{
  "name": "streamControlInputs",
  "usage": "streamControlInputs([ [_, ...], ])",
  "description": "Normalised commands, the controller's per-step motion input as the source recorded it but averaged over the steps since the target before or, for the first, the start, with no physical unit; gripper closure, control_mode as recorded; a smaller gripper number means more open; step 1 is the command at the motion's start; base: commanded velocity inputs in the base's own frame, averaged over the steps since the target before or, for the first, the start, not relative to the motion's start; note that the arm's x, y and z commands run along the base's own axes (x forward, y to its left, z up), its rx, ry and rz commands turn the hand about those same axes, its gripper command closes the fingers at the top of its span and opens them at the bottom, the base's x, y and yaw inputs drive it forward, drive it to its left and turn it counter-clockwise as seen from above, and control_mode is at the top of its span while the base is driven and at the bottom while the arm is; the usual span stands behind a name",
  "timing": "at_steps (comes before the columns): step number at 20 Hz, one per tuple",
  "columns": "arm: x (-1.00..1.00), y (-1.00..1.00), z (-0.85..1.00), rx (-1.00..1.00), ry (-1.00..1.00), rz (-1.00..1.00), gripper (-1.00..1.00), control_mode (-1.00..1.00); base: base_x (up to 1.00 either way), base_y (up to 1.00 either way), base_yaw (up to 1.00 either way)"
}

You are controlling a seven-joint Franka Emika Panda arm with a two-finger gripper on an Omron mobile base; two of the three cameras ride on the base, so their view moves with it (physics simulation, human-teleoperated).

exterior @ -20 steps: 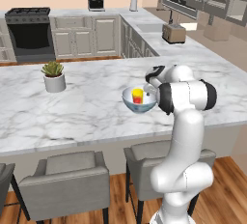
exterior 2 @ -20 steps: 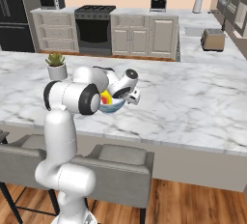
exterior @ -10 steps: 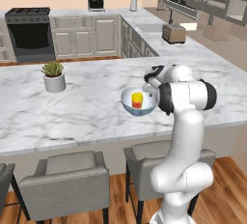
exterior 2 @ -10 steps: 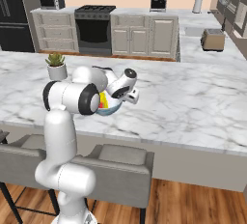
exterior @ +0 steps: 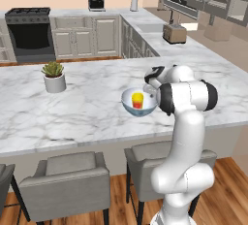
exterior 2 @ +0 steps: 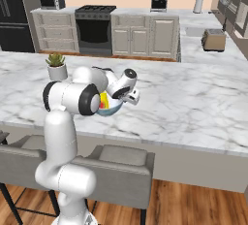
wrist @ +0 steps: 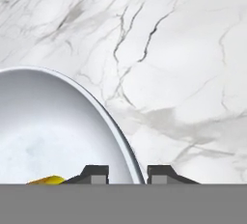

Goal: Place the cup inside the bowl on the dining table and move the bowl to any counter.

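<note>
Cup [exterior: 137, 99] sits in bowl [exterior: 139, 103]; fingers [wrist: 94, 173] pinch its rim above the bench [exterior: 87, 107]. You still owe the counter [exterior: 193, 49] move.

Bowl [exterior: 139, 104] white inside, bluish-grey outside with a mottled pattern; rim reads pale grey-blue in the hand view. Cup [exterior: 137, 100] yellow with a red patch low on its side. Surface [exterior: 87, 107] white marble, grey veins, some darker streaks. Hand [wrist: 127, 174] has dark tips; arm [exterior: 186, 122] white with dark joints. Plant pot [exterior: 54, 82] white, leaves green. Cabinets [exterior: 87, 42] grey-beige panelled. Stove [exterior: 29, 37] black. Toaster [exterior: 175, 34] tan-brown. Stools [exterior: 68, 180] grey upholstery, dark legs. Floor [exterior: 121, 204] warm brown wood planks. Back wall peach.
</note>
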Motion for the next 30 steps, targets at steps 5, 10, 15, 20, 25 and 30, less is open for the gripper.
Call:
streamControlInputs([
  [5,0.00,-0.07,0.09,0.00,0.09,-0.13,1.00,-1.00,0.00,0.00,0.00],
  [10,-0.03,-0.08,0.36,0.05,0.06,-0.16,1.00,-1.00,0.00,0.00,0.00],
  [15,-0.37,-0.01,0.39,0.09,0.00,-0.11,1.00,-1.00,0.00,0.00,0.00],
  [20,-0.75,0.00,0.33,0.09,0.00,-0.05,1.00,-1.00,0.00,0.00,0.00],
  [25,-0.92,0.00,0.24,0.04,0.00,-0.03,1.00,-1.00,0.00,0.00,0.00],
  [30,-0.83,0.00,0.19,0.00,0.00,-0.03,1.00,-1.00,0.00,0.00,0.00],
])
